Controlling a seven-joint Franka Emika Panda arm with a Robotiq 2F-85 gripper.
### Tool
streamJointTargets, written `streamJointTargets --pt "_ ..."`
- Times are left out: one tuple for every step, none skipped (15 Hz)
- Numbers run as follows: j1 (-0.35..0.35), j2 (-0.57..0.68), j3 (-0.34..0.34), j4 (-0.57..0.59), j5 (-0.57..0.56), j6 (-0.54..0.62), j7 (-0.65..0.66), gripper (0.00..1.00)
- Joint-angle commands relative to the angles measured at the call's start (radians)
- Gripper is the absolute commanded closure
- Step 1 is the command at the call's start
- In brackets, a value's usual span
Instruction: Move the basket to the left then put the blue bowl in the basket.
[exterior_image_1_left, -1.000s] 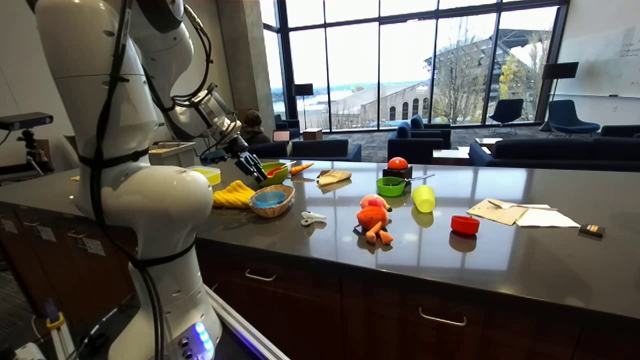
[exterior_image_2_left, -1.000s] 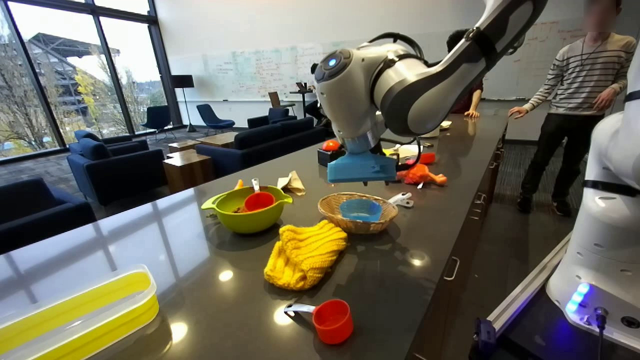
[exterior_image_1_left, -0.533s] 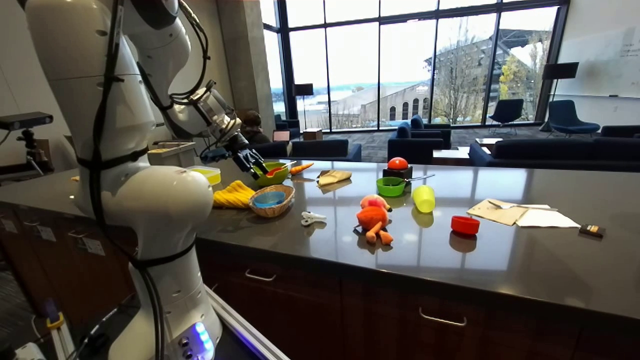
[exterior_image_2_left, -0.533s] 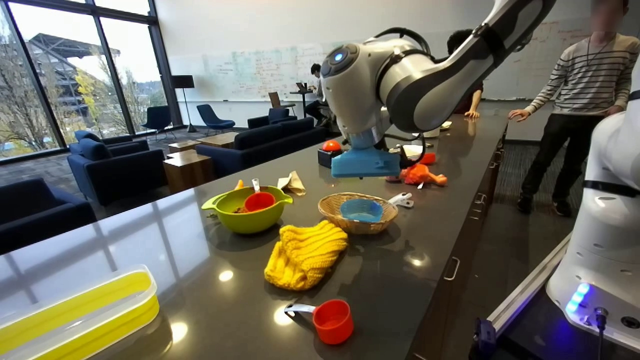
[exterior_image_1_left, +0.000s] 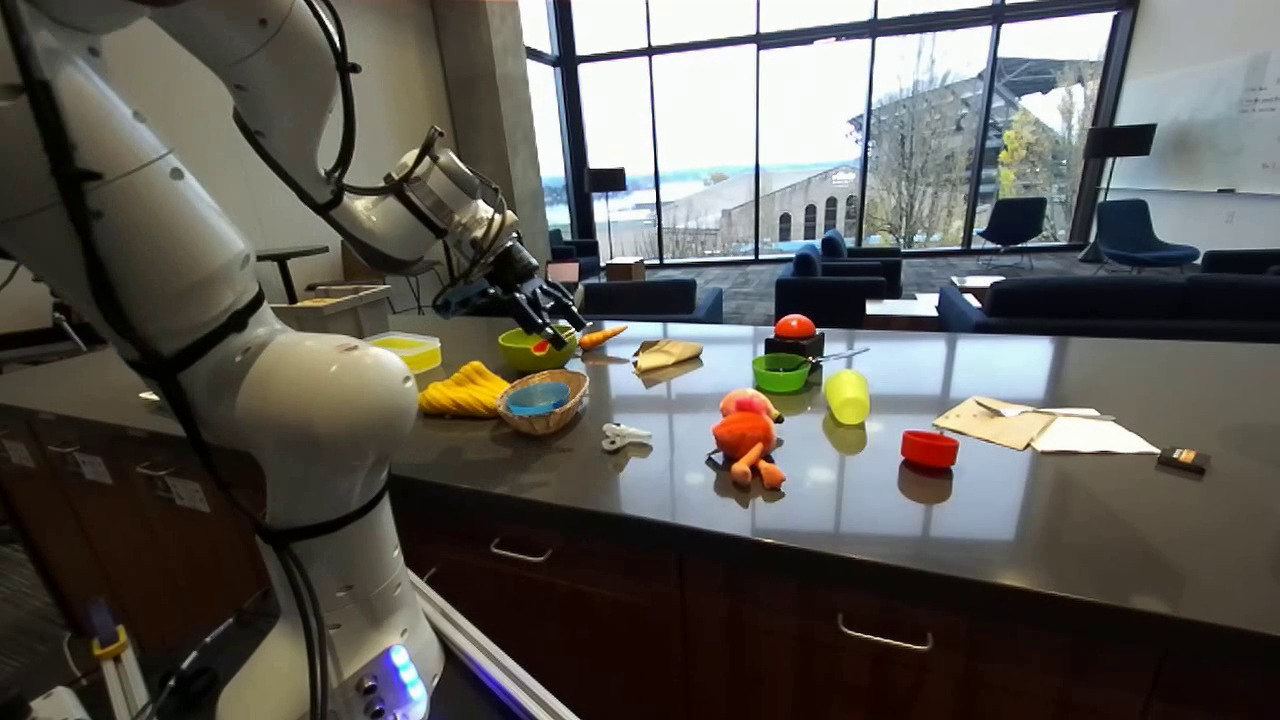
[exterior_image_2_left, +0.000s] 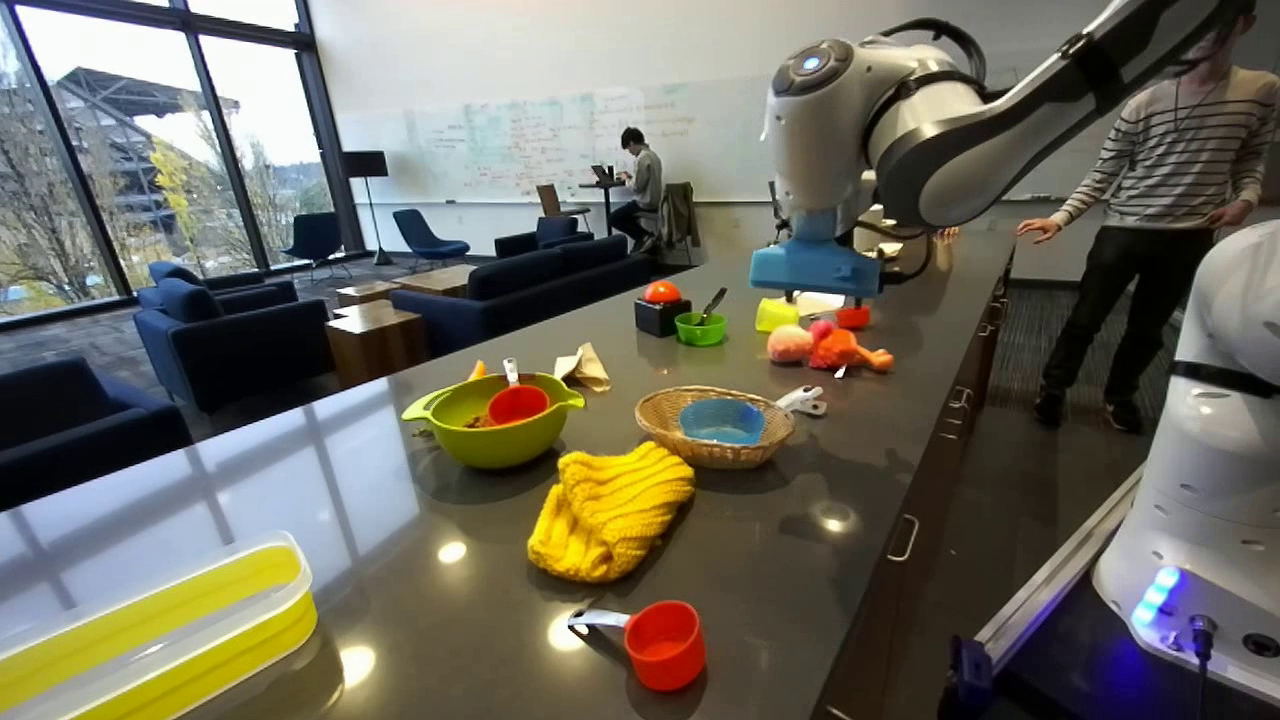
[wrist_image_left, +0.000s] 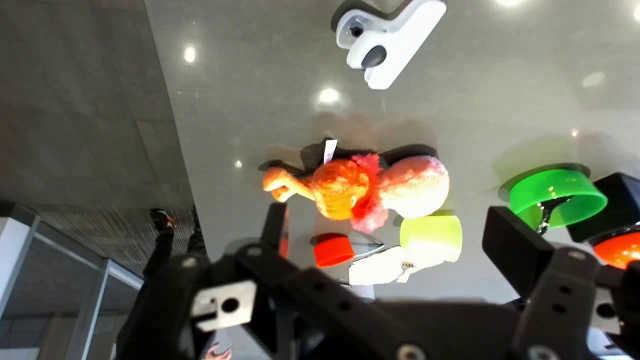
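Note:
The tan wicker basket (exterior_image_1_left: 545, 424) stands on the grey counter; it also shows in an exterior view (exterior_image_2_left: 732, 456). The light-blue bowl (exterior_image_1_left: 538, 398) sits inside the basket in both exterior views (exterior_image_2_left: 722, 421). My gripper (exterior_image_1_left: 564, 332) is in the air above the counter, apart from the basket and higher than it. It also shows in an exterior view (exterior_image_2_left: 823, 299), under its blue mount. In the wrist view the two fingers (wrist_image_left: 392, 229) are wide apart with nothing between them. The basket and blue bowl are out of the wrist view.
A yellow knit cloth (exterior_image_2_left: 612, 510) and a big green bowl (exterior_image_2_left: 495, 445) are beside the basket. A white clip (exterior_image_1_left: 627, 437), an orange plush bird (exterior_image_1_left: 745, 436), a small green bowl (exterior_image_1_left: 782, 373) and a yellow cup (exterior_image_1_left: 848, 398) lie farther along. A red measuring cup (exterior_image_2_left: 665, 645) stands near the edge.
My open gripper has moved up and away from the basket, toward the plush bird's side of the counter. The basket and the blue bowl in it stay in place.

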Motion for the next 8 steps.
streamJointTargets --pt "-0.132 -0.114 -0.135 -0.099 -0.007 0.178 -0.127 0.00" --pt "-0.179 -0.117 -0.179 -0.104 -0.003 0.227 -0.179 0.00" --pt "-0.228 -0.107 -0.225 -0.092 0.010 0.271 -0.247 0.00" --pt "-0.271 -0.088 -0.270 -0.076 0.025 0.314 -0.318 0.00" --pt "-0.317 -0.059 -0.307 -0.053 0.034 0.357 -0.382 0.00" --pt "-0.352 -0.028 -0.349 -0.026 0.063 0.397 -0.467 0.00" --pt "-0.361 0.008 -0.410 0.004 0.102 0.443 -0.559 0.00" --pt "-0.329 0.046 -0.496 0.040 0.117 0.470 -0.632 0.00"
